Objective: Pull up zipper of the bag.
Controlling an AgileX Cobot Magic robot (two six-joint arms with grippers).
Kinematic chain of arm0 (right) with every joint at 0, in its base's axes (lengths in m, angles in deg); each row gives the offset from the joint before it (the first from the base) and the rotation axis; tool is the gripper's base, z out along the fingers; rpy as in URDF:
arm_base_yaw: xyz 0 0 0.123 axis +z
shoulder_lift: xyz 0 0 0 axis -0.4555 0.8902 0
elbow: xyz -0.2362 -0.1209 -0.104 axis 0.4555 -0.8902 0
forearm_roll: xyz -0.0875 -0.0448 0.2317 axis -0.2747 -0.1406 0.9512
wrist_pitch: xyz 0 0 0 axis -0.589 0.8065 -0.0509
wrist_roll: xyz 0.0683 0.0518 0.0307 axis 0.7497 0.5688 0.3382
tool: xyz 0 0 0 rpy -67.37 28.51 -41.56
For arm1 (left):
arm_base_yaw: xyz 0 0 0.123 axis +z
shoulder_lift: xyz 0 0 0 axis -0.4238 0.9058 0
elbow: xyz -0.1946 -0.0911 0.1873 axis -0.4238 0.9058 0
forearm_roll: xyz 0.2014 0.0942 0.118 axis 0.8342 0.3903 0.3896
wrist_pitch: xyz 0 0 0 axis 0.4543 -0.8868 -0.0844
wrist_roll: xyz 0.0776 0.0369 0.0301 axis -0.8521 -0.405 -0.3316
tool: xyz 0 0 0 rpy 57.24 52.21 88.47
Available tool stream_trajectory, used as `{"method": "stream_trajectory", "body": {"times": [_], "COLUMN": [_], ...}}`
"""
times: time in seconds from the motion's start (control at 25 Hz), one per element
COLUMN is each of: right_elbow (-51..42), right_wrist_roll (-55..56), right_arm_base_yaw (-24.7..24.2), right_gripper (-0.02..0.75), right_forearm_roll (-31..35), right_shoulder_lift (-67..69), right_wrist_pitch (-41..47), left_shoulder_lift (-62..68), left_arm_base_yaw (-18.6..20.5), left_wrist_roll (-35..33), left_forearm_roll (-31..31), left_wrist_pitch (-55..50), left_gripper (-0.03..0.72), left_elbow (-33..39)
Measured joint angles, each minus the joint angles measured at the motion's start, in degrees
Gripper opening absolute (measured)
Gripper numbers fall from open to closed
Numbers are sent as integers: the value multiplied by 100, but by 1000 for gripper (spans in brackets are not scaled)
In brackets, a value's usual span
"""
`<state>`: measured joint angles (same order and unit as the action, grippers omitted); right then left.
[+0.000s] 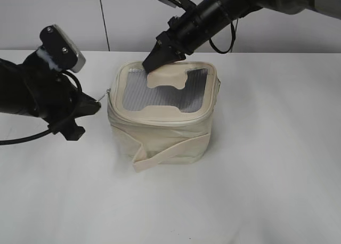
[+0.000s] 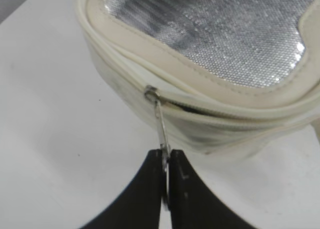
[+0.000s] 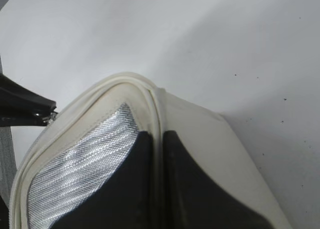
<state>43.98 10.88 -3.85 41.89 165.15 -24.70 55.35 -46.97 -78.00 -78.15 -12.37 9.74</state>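
The cream bag (image 1: 165, 135) stands mid-table, its grey mesh window (image 1: 165, 92) facing up. The zipper (image 2: 210, 109) runs round the lid rim. My left gripper (image 2: 166, 154) is shut on a silver zipper pull (image 2: 161, 121) at the bag's left side, also seen in the exterior view (image 1: 98, 101). The track right of the slider gapes a little. My right gripper (image 3: 159, 136) is shut on the lid rim (image 3: 150, 96) at the bag's back corner, also seen in the exterior view (image 1: 152, 65). The cream strap (image 1: 160, 156) hangs across the front.
A white table (image 1: 266, 175) lies all round the bag. A pale wall stands behind. The left arm's black cable (image 1: 26, 137) trails over the table at the left.
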Motion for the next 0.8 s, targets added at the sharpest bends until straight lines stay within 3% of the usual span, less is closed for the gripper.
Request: {"method": "stream_trajectory", "body": {"times": [0.28,0.48,0.64,0.8], "right_elbow": [0,0,0,0], "right_wrist_roll": [56,57,62,38], "right_arm_base_yaw": [0,0,0,0], "right_gripper": [45,45,45,45], "right_forearm_roll": [16,89,105,86], "right_shoulder_lift": [0,25,25,29], "right_wrist_pitch": [-56,-62,-38,-32], "left_shoulder_lift": [-384,-373,-128,31], "left_arm_base_yaw": [-150,-1230,-2138,-2432], "left_wrist_roll": [224,251,262,262], "left_forearm_roll": [-62,-416,-978,-1404], "left_wrist_pitch": [-522,-399,323,695], "left_gripper": [19,12,13,13], "left_elbow": [465,477,316,198]}}
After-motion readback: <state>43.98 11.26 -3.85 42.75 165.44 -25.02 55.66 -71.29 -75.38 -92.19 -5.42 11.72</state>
